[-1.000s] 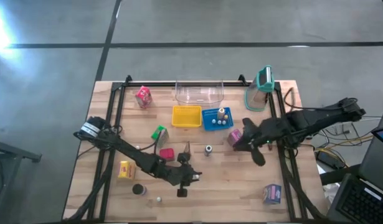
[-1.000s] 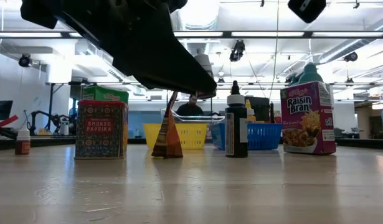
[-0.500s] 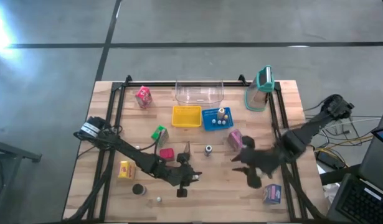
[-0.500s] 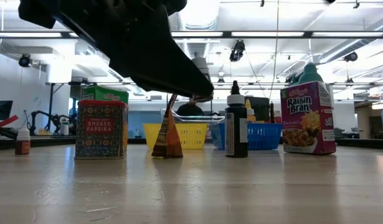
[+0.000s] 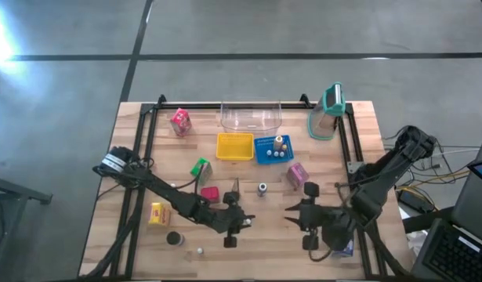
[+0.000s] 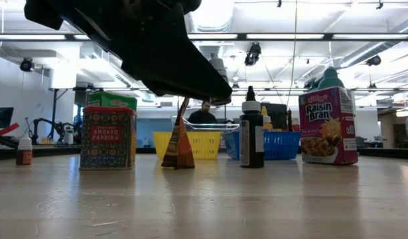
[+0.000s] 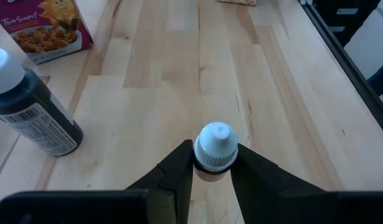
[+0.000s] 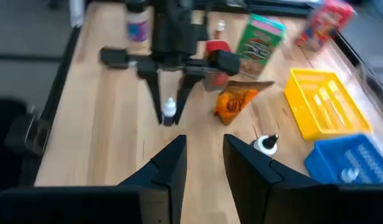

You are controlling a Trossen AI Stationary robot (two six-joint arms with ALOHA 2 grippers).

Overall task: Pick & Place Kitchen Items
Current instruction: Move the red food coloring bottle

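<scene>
I have the left gripper (image 7: 215, 180) near the table's front middle, its fingers closed on the neck of a small white-capped bottle (image 7: 215, 147) held above the table (image 7: 272, 93). I judge it light, stiff and easily tipped, so I grip just under the cap. A dark bottle (image 7: 32, 106) stands close by. Further right, the right gripper (image 8: 203, 163) hovers empty, its fingers a narrow gap apart, beside the purple carton (image 5: 344, 247).
</scene>
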